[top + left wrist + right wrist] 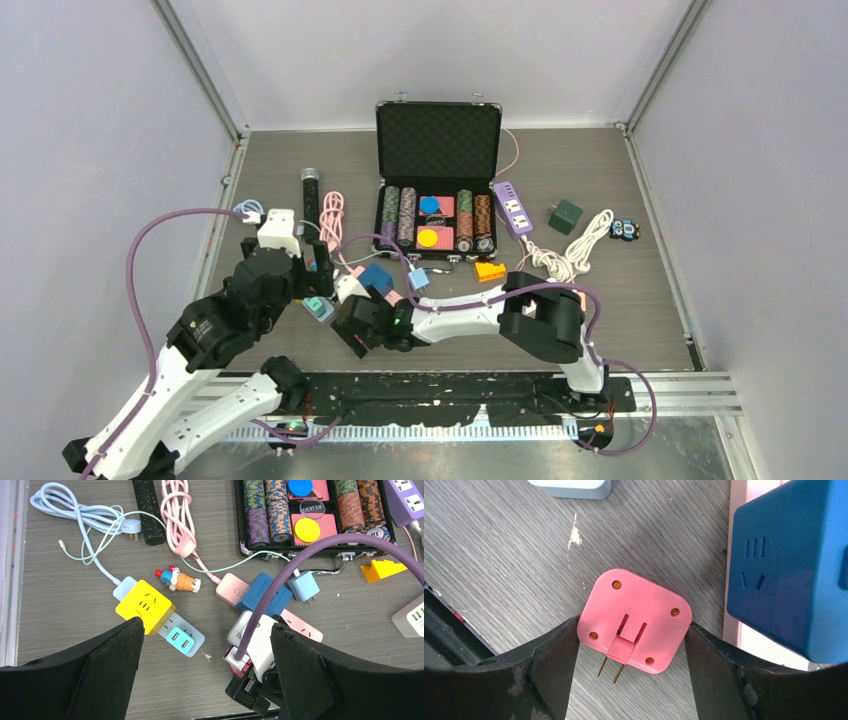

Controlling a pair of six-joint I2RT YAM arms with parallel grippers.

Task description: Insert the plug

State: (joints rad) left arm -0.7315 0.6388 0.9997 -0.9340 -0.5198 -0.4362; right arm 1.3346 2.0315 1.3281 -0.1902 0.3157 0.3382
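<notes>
Pale lilac walls close in a grey wood-grain worktop (600, 170) crowded with chargers and cables, with an open black case of poker chips (437, 140) at the back and a purple power strip (512, 207) to its right. Low over the near middle of the worktop, the right gripper (630, 627) has its jaws pinching the pink plug (644, 600), one finger against each side of the rounded square body. The plug's screwed face is turned to the wrist camera, and its two brass prongs (611, 669) stick out from a fold-out hinge, not in any socket. Whether the plug rests on the wood or is lifted off it cannot be told. Just beside it sits a blue cube socket (784, 570) on top of a pink power strip (749, 495). The left gripper (207, 627) hangs higher up to the left with its jaws spread wide and nothing between them. Below it lie a yellow cube socket (145, 605), a small toy figure (177, 579) and a light-blue charger (303, 586)
</notes>
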